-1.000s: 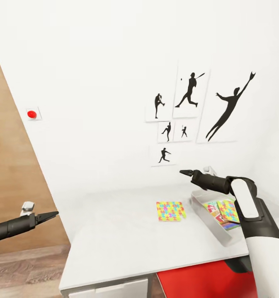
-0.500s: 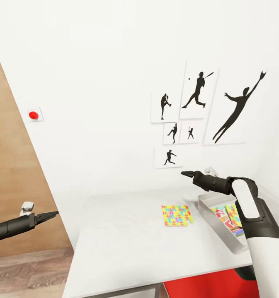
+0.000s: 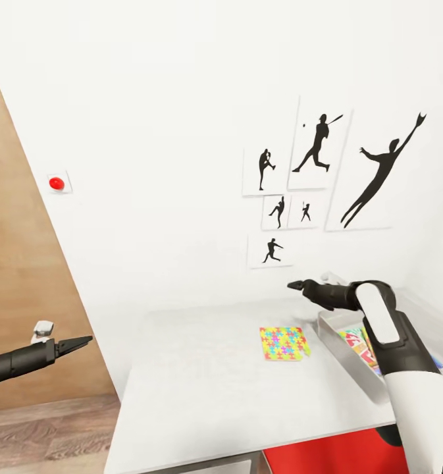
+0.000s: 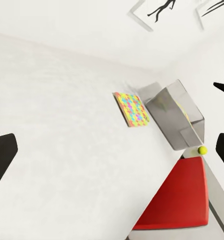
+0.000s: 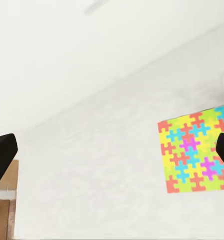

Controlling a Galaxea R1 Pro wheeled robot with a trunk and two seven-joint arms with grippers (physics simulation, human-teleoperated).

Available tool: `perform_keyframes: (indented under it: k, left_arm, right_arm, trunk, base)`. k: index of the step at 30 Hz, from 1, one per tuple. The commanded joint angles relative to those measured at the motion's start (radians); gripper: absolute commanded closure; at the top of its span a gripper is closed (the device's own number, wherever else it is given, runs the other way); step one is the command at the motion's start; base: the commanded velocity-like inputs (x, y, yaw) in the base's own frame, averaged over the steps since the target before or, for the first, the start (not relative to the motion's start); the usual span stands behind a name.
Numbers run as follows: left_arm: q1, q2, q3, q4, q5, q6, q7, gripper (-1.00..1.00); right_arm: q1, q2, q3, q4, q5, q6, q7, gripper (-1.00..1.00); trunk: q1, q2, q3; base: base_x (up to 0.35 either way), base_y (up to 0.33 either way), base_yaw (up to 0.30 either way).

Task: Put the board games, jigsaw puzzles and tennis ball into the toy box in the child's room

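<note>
Grey table, jigsaw puzzle, left-wrist tennis ball

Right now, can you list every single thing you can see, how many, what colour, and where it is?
Puzzle: one, yellow, pink, green and blue, flat on the table beside the toy box.
Toy box: one, pale grey, on the table's right part, with colourful flat things inside.
Ball: one, small, yellow-green, on the table by the toy box's near end.
Table: one, light grey top, against the wall.
Pictures: six, black sports figures on white, on the wall above the table.
Red button: one, on the wall at left.
Red thing: one, below the table's near edge.
Floor: wood planks, lower left.
Left fingers: black, open, off the table's left side.
Right fingers: black, open, above the table near the toy box.
</note>
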Motion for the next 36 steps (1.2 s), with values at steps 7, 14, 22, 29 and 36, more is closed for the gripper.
perform_keyframes:
  k: [7, 14, 22, 29, 36]
  left_arm:
    - [-0.002, 0.000, 0.005, -0.001, -0.010, 0.011, -0.008, -1.00]
    - [-0.002, 0.001, 0.005, -0.001, -0.010, 0.011, -0.008, -1.00]
    - [-0.002, 0.002, 0.005, -0.001, -0.010, 0.011, -0.008, -1.00]
    - [-0.002, 0.003, 0.007, -0.001, -0.010, 0.011, -0.008, -1.00]
    - [-0.002, 0.004, 0.007, -0.001, -0.010, 0.011, -0.008, -1.00]
  right_arm:
    - [-0.031, 0.001, 0.033, 0.028, -0.014, 0.003, -0.088, -1.00]
    - [-0.034, 0.002, 0.036, 0.030, -0.016, 0.003, -0.097, -1.00]
    - [-0.032, 0.013, 0.057, 0.026, -0.014, 0.003, -0.101, -1.00]
    - [-0.065, 0.047, 0.105, 0.082, -0.008, 0.001, -0.194, -1.00]
    - [-0.113, 0.051, 0.108, 0.137, -0.016, 0.003, -0.326, -1.00]
  trunk:
    - [0.001, -0.002, -0.002]
    - [0.001, -0.002, -0.002]
    - [0.001, -0.002, -0.002]
    - [0.001, -0.002, -0.002]
    - [0.001, -0.002, -0.002]
  base:
    - [0.000, 0.006, 0.000]
    - [0.000, 0.007, 0.000]
    - [0.000, 0.164, 0.000]
    - [0.000, 0.032, 0.000]
    - [0.000, 0.003, 0.000]
